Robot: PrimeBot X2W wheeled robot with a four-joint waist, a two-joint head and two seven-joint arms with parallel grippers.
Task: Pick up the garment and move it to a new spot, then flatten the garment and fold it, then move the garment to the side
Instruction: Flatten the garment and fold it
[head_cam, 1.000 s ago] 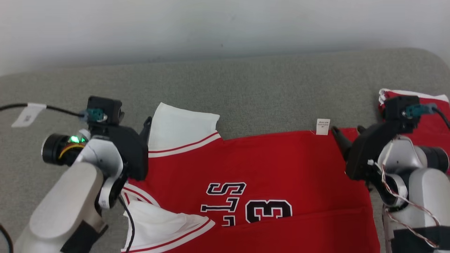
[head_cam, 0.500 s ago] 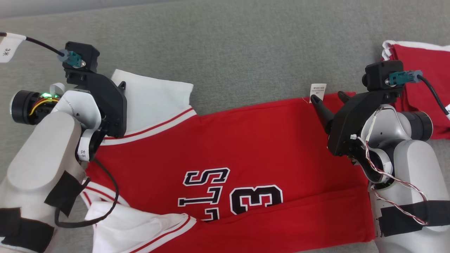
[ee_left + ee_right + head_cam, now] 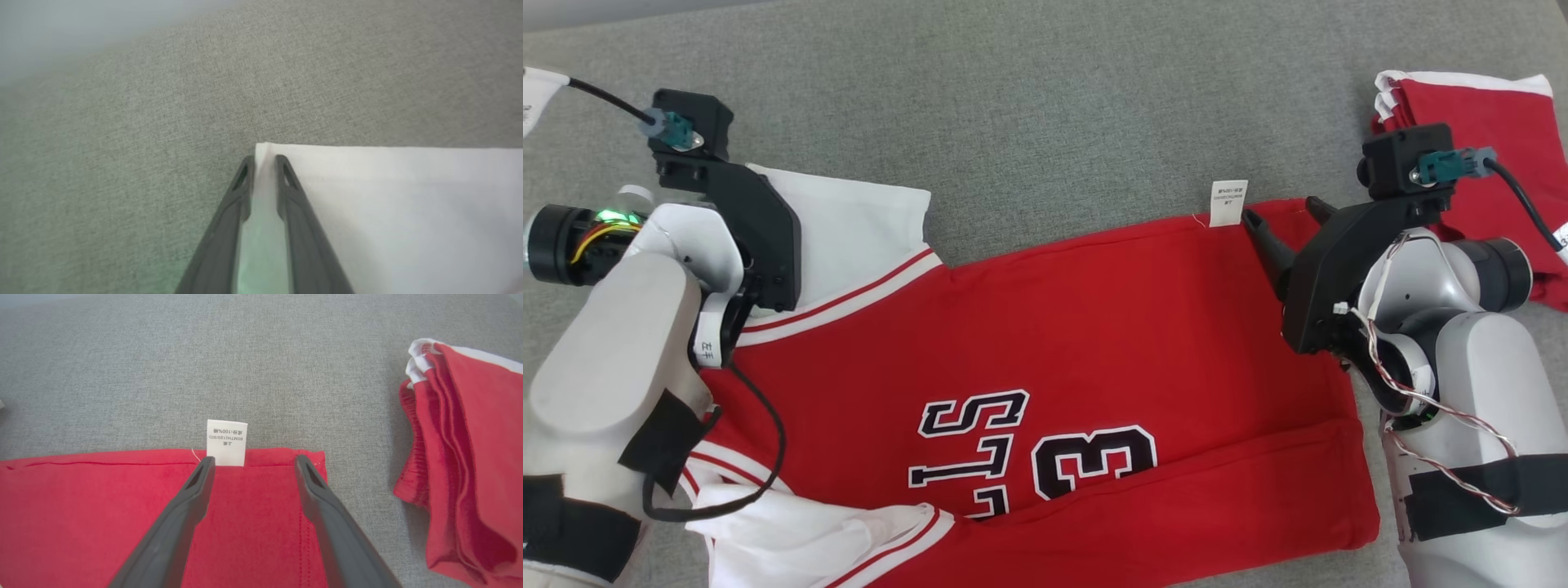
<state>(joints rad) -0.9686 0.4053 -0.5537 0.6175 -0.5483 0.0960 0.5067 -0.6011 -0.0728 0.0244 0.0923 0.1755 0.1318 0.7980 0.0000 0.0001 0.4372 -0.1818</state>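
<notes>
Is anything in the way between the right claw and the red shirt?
No, nothing visible. The right gripper, open, is right at a corner of the red jersey, beside its white tag. The folded red garment lies off to the side.

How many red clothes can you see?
2. The jersey lies spread out in the middle. A folded red pile sits at the far right; its layers could be more than one garment.

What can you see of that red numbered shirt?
The red jersey looks like soft knit, with white sleeves, striped trim, black lettering and a white care label. It lies mostly flat on grey cloth, near edge folded over. The left gripper straddles a sleeve corner; the open right gripper stands by the label.
</notes>
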